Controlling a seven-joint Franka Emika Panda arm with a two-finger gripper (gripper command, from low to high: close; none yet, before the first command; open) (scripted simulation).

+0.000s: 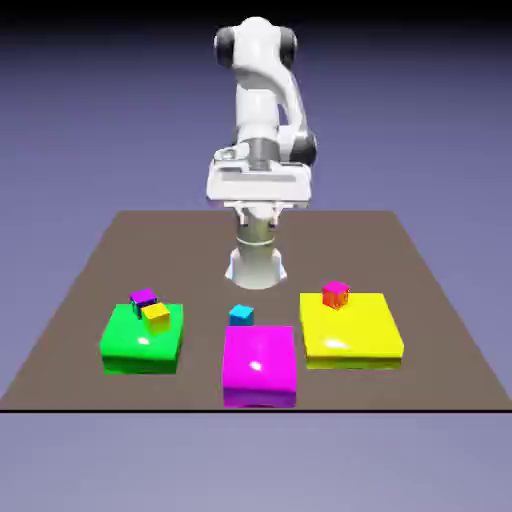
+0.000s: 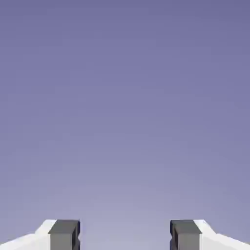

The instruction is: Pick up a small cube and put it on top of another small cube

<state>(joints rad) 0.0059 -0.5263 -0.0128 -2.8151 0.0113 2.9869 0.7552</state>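
Observation:
The small cube (image 1: 241, 315), tiny and cyan-blue, sits on the brown table just behind the big flat magenta block (image 1: 259, 365). A tiny yellow cube (image 1: 156, 317) and a tiny purple-topped cube (image 1: 144, 298) rest on the flat green block (image 1: 140, 345). On the far edge of the flat yellow block (image 1: 350, 330) stands a tiny red-orange cube (image 1: 336, 294). My gripper (image 1: 258, 200) hangs high above the table's far side, well away from every cube. In the hand view the gripper (image 2: 125, 234) is open, its grey fingertips (image 2: 64, 234) wide apart, with only blue-violet backdrop between them.
The robot's base (image 1: 256, 262) stands on the table (image 1: 120, 260) right behind the cyan-blue cube. The three flat blocks lie in a row along the table's near edge.

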